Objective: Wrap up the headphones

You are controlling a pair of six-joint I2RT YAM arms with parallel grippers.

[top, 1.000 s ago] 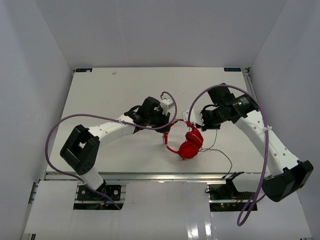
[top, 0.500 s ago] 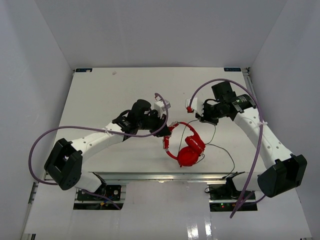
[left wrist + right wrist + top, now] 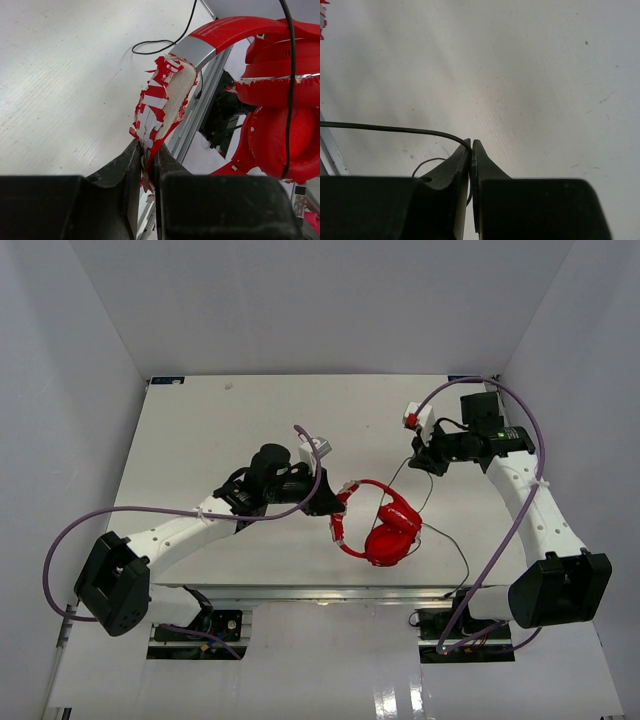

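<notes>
The red headphones (image 3: 385,532) hang near the table's front edge, ear cups (image 3: 280,125) folded together. My left gripper (image 3: 335,502) is shut on the worn red-and-white headband (image 3: 162,105) and holds it off the table. My right gripper (image 3: 420,462) is shut on the thin black cable (image 3: 395,130), up and to the right of the headphones. The cable (image 3: 402,468) runs from the right gripper down to the ear cups, and a loose loop (image 3: 455,550) trails toward the front right edge.
The white table (image 3: 230,430) has grey walls on three sides. The metal front rail (image 3: 300,590) lies just below the headphones. Purple robot cables (image 3: 90,525) loop beside each arm.
My right gripper has moved toward the back of the table, drawing the cable out. My left gripper has shifted slightly left and toward the front with the headband; the headphones have swung to the right.
</notes>
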